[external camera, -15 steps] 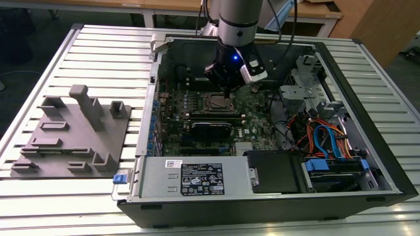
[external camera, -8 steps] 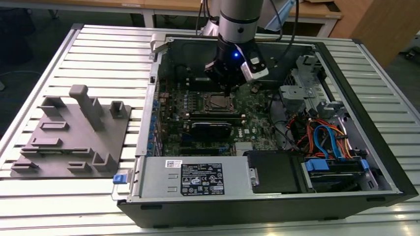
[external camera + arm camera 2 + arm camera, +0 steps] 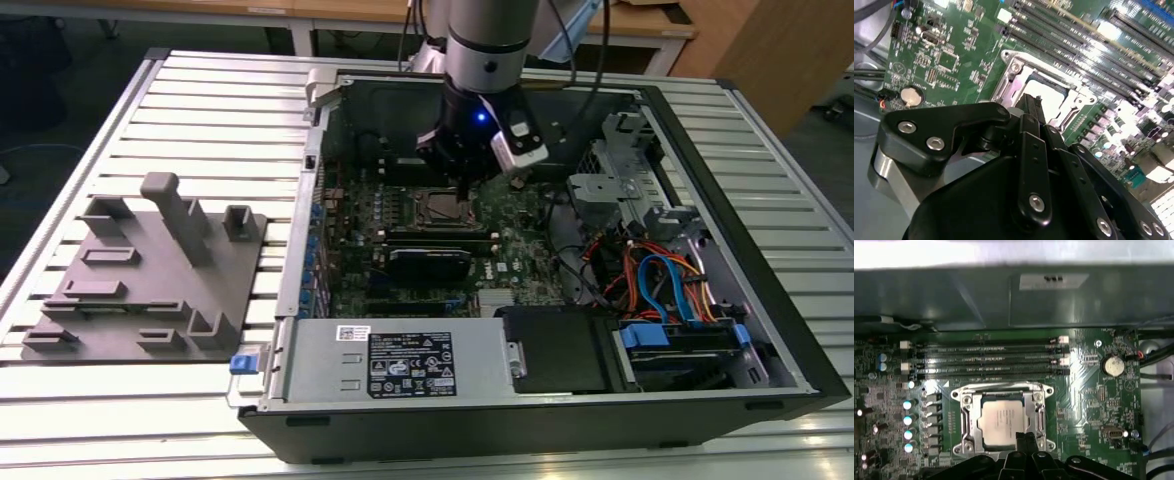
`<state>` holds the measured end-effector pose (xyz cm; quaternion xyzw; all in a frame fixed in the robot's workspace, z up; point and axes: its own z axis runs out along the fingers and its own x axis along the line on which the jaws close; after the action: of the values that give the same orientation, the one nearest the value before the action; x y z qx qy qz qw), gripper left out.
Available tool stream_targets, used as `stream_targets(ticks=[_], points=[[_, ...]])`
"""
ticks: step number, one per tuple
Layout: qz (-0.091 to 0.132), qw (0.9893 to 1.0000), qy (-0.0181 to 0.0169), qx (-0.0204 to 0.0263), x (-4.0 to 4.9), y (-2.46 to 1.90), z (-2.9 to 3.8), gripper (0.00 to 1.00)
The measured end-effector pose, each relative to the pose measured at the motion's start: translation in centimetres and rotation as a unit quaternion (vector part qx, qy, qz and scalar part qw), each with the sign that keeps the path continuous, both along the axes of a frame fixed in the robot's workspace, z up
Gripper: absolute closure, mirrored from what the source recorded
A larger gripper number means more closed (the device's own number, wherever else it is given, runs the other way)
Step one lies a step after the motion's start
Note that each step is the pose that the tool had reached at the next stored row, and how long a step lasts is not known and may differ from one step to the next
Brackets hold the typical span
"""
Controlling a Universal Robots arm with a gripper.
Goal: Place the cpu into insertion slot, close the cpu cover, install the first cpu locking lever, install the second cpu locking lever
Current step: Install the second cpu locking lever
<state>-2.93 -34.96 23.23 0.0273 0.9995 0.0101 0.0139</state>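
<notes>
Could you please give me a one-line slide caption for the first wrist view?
Gripper poised at the edge of the cpu, which sits in the insertion slot on the green motherboard.

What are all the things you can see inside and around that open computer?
computer case: one, black and grey, open on the slatted table
motherboard: one, green, inside the case
cpu: one, silver-grey, seated in the insertion slot
cpu cover: one, silver frame, down around the cpu
coin battery: one, silver, on the motherboard
cables: several, blue, orange, black, at the exterior view's right
holder tray: one, grey, at the exterior view's left of the case
gripper: one, black, fingertips together just over the cpu's edge
</notes>
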Motion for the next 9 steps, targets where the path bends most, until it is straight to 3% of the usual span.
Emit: stream_targets(ticks=[3, 9], points=[[0.000, 1.0000, 0.0037, 0.0000, 0.00, -0.26, 0.00, 0.90], [0.000, 1.0000, 0.0040, 0.0000, 0.00, -0.68, 0.00, 0.90]])
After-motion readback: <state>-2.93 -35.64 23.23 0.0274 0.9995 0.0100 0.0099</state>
